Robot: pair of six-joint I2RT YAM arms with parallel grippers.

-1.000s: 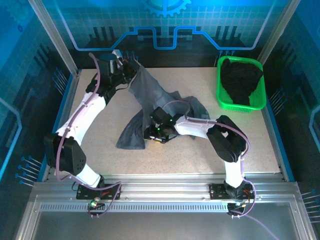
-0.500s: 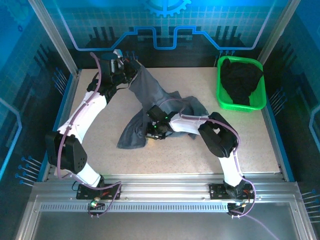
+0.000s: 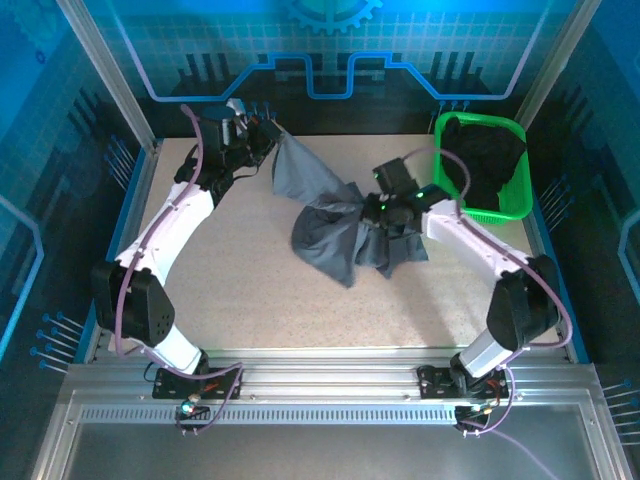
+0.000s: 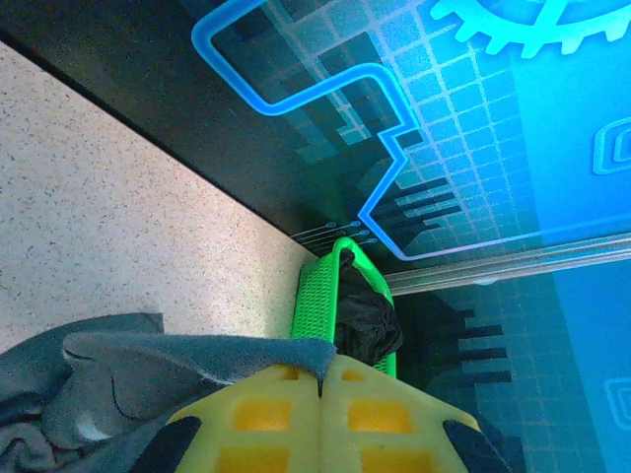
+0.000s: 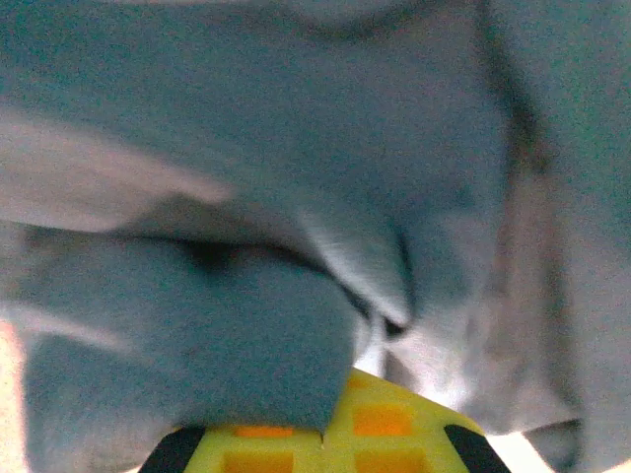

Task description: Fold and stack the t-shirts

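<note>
Tech A: Moved since the earlier frame: the right gripper (image 3: 372, 207) swung from mid-table toward the far right, carrying the slate-grey cloth t-shirt (image 3: 325, 225) along.

Tech B: Grip status?

Tech A: Both sets of jaws are pressed together on grey cloth. The left gripper (image 3: 271, 141) holds one edge up near the back, just left of centre. The shirt sags bunched between the two, over mid-table.

Tech B: Purpose?

Tech A: Probably to draw the cloth apart and spread it flat before folding. The black cloth t-shirt (image 3: 482, 158) waits in the green plastic basket (image 3: 441, 195), far right.
</note>
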